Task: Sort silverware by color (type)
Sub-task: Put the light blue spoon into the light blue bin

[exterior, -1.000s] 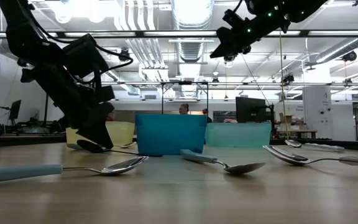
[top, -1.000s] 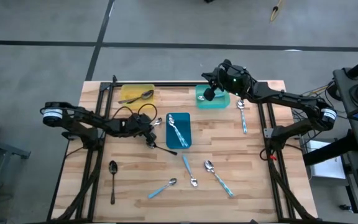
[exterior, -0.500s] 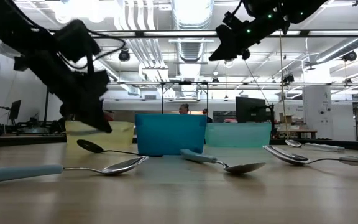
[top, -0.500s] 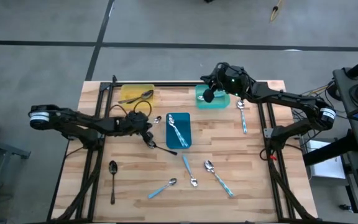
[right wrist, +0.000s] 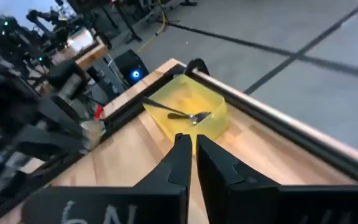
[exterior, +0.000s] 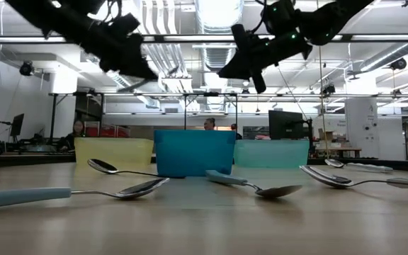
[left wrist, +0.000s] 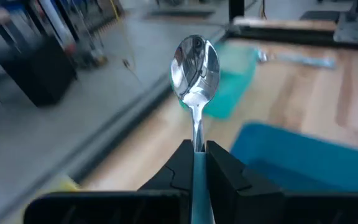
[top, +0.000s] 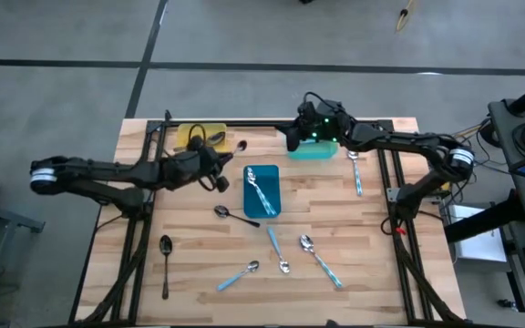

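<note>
My left gripper (left wrist: 196, 149) is shut on a shiny spoon (left wrist: 194, 62) with a light blue handle. It is raised above the table between the yellow tray (top: 199, 135) and the blue tray (top: 262, 191), and the spoon's bowl (top: 241, 145) points toward the far right. My right gripper (right wrist: 188, 140) is shut and empty, high over the left end of the teal tray (top: 315, 148). A dark spoon (top: 231, 214) lies flat on the table left of the blue tray. Two pieces of silverware lie in the yellow tray, and blue-handled spoons (top: 260, 189) lie in the blue tray. My left gripper pinches the spoon's handle (left wrist: 196, 138) between its two fingers, which lie along the spoon. The neck and bowl stick out forward past the fingertips. The spoon is lifted clear of the table, near level, with its bowl toward the far right.
Loose spoons lie on the table: a dark one (top: 165, 264) near the front left, blue-handled ones (top: 238, 275) (top: 277, 248) (top: 321, 261) near the front middle, and one (top: 355, 169) right of the teal tray. A black bar (top: 244, 123) runs along the far edge.
My left gripper has risen well clear of the table and gone toward the far edge, rolling as it went, with the blue-handled spoon lifted along. The dark spoon has stayed on the table. My right gripper has rolled, sunk a little and shifted left over the teal tray's left end.
</note>
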